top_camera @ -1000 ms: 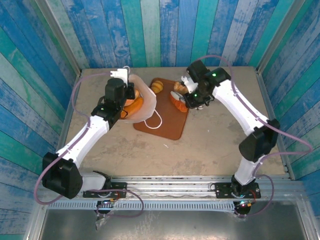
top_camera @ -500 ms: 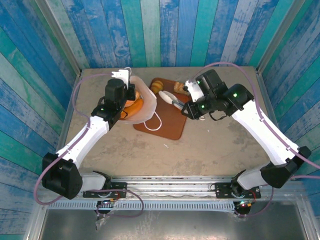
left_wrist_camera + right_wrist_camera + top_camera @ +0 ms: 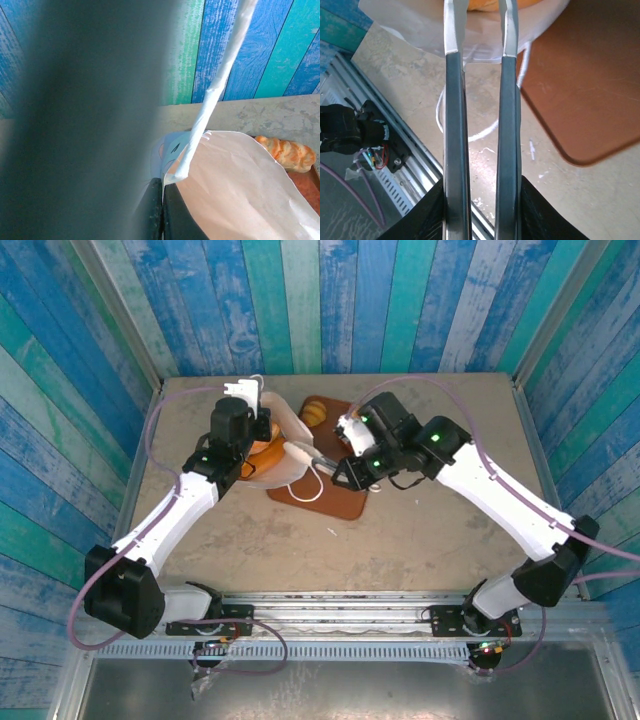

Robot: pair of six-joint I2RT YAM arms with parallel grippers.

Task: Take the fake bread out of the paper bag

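The white paper bag (image 3: pixel 292 452) stands upright on the table's left-middle, its mouth open upward beside the brown tray (image 3: pixel 342 502). My left gripper (image 3: pixel 255 430) is shut on the bag's rim (image 3: pixel 176 165), and its cord handle (image 3: pixel 220 85) crosses the left wrist view. Orange fake bread (image 3: pixel 268 450) shows inside the bag. A croissant (image 3: pixel 314 413) rests on the tray's far end, and a braided loaf (image 3: pixel 287 152) peeks past the bag. My right gripper (image 3: pixel 340 477) is at the bag's mouth, slightly open with nothing between its fingers (image 3: pixel 452 30); orange bread (image 3: pixel 485 4) lies just beyond the tips.
The second cord handle (image 3: pixel 470 132) hangs in a loop from the bag's rim. Blue plank walls close in the back and sides. The metal rail (image 3: pixel 340 605) runs along the near edge.
My right arm has swung left from above the tray to the bag's mouth, and its jaws have parted a little. The left arm and bag have stayed put.
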